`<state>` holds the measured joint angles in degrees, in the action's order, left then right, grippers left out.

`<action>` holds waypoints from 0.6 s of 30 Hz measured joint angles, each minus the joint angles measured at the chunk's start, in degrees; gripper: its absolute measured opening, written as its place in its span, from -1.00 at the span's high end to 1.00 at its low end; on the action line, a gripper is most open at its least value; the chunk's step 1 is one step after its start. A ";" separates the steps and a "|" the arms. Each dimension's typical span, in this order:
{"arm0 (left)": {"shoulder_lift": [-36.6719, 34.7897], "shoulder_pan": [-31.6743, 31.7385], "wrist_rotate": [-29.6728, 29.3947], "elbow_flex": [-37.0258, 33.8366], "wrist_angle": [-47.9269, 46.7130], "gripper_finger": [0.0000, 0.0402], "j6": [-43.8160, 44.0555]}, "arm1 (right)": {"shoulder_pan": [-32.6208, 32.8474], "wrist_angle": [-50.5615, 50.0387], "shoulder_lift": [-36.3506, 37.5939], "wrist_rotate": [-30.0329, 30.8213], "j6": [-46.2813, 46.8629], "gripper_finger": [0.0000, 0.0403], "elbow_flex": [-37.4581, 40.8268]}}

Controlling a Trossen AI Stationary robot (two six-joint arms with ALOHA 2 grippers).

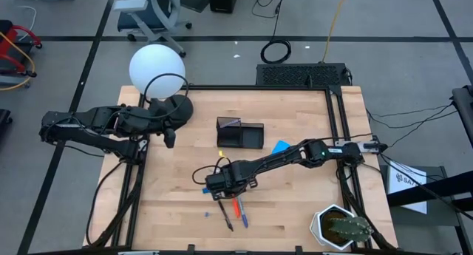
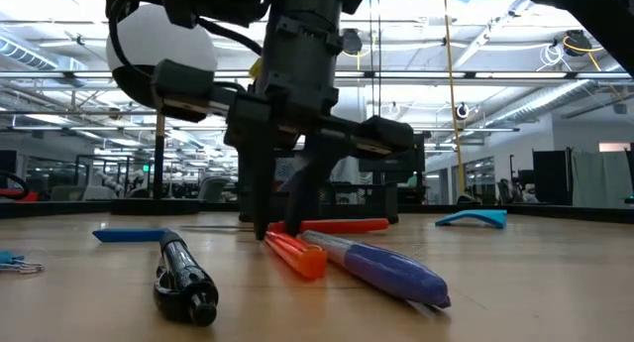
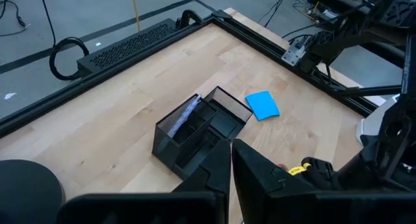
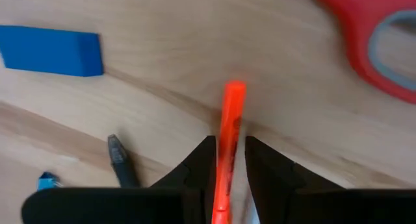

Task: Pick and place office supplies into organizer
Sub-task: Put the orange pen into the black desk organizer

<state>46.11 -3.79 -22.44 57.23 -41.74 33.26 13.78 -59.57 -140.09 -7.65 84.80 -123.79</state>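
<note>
My right gripper point(image 1: 222, 187) reaches down to the table's middle among the pens. Its fingers stand either side of an orange pen point(image 4: 229, 120), not yet shut on it. A blue-purple pen point(image 2: 381, 269) and a black pen point(image 2: 184, 279) lie beside it. The red scissors handle point(image 4: 367, 42) and the small blue eraser piece point(image 4: 52, 50) lie just beyond. The black organizer point(image 1: 240, 134) stands farther back, the blue pad point(image 1: 279, 146) to its right. My left gripper point(image 3: 231, 169) hovers shut at the table's left by the lamp base. My right gripper has the orange pen's shaft point(image 4: 227, 138) between its two fingers, which lie across it, one on each side. The fingers point(image 2: 260, 198) come from above, pointing down. The pen lies flat on the table, one end point(image 4: 234, 87) sticking out past the fingertips.
A round black lamp base point(image 1: 176, 109) with a white globe point(image 1: 157, 67) sits at the far left corner. A potted cactus point(image 1: 341, 227) stands at the near right corner. A tiny blue piece point(image 2: 10, 260) lies near the black pen. A black frame rail point(image 1: 336, 122) borders the table.
</note>
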 joint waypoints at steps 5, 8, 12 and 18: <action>0.02 0.00 0.00 0.00 0.00 0.89 -0.01 | 0.00 -2.17 0.13 -0.03 -1.45 0.64 0.99; 0.01 0.00 0.00 0.00 0.00 0.89 -0.01 | -0.03 -1.73 0.42 -0.89 -1.53 0.64 2.62; 0.00 0.00 0.00 0.00 0.00 0.89 -0.01 | 0.00 -0.22 0.57 -1.51 -0.82 0.64 3.74; 0.00 0.00 -0.01 0.00 0.00 0.89 -0.01 | -0.41 1.76 0.47 -1.57 -0.39 0.72 3.86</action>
<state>46.11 -3.79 -22.45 57.23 -41.74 33.26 13.37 -57.81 -139.62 -9.22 84.40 -119.93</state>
